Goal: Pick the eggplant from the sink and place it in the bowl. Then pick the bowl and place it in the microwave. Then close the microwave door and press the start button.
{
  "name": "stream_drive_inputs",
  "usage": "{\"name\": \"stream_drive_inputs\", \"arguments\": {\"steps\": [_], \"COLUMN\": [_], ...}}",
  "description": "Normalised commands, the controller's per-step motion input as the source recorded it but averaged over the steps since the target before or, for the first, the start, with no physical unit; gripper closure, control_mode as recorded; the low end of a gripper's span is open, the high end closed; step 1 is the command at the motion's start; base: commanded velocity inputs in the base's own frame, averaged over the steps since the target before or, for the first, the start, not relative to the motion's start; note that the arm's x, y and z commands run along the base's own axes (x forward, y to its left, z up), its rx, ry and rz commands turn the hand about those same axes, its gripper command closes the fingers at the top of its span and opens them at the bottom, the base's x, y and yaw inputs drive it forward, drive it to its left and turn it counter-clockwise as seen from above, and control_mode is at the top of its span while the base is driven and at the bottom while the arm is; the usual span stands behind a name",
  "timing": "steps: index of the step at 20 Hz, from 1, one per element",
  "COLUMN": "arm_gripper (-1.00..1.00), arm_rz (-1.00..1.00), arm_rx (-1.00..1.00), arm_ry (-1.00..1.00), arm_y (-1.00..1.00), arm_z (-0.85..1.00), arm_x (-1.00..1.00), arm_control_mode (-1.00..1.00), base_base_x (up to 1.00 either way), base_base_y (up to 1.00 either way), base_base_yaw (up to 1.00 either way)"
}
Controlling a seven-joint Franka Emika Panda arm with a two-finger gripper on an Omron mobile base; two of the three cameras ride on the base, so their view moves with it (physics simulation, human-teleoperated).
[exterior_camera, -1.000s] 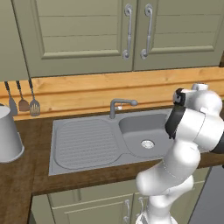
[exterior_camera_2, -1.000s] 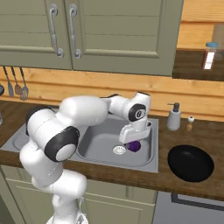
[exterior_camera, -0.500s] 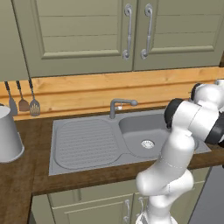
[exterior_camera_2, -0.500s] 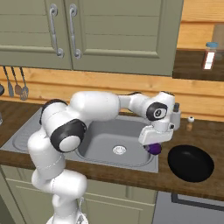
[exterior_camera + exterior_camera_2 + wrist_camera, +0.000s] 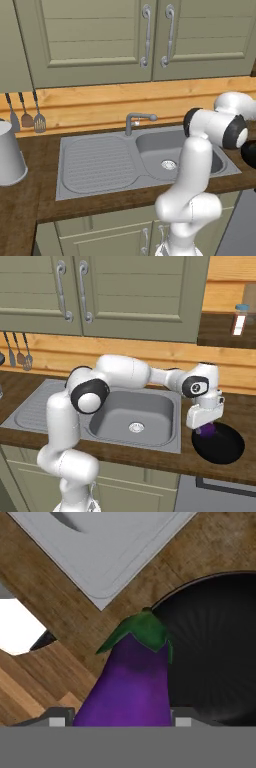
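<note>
My gripper is shut on the eggplant, a small purple vegetable with a green cap. It hangs over the left rim of the black bowl, which sits on the wooden counter right of the sink. In the hand view the eggplant fills the lower middle, its cap pointing toward the bowl at the right, and a corner of the sink lies at the top. The sink basin holds nothing but its drain. The microwave is out of view.
A curved faucet stands behind the basin. Utensils hang on the wall at the left, above a white canister. A small bottle stands on a shelf at the upper right. Green cabinet doors hang overhead.
The arm has swung right, carrying the eggplant out of the sink basin, over the counter to the left rim of the black bowl.
</note>
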Motion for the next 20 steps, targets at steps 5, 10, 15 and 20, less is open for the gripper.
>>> {"name": "stream_drive_inputs", "arguments": {"steps": [5, 10, 15, 20], "arm_gripper": [1.0, 1.0, 1.0, -1.0], "arm_rz": [0.11, 0.06, 0.02, 0.01], "arm_rx": [-0.19, -0.02, 0.0, 0.03], "arm_ry": [-0.03, -0.04, -0.06, -0.04], "arm_y": [-0.56, -0.48, -0.12, -0.11], "arm_z": [-0.05, -0.5, -0.47, -0.09], "arm_x": [0.24, 0.31, 0.29, 0.17], "arm_control_mode": [-1.0, -1.0, -1.0, -1.0], "base_base_x": [0.0, 0.0, 0.0, 0.0], "base_base_y": [0.0, 0.0, 0.0, 0.0], "base_base_yaw": [0.0, 0.0, 0.0, 0.0]}}
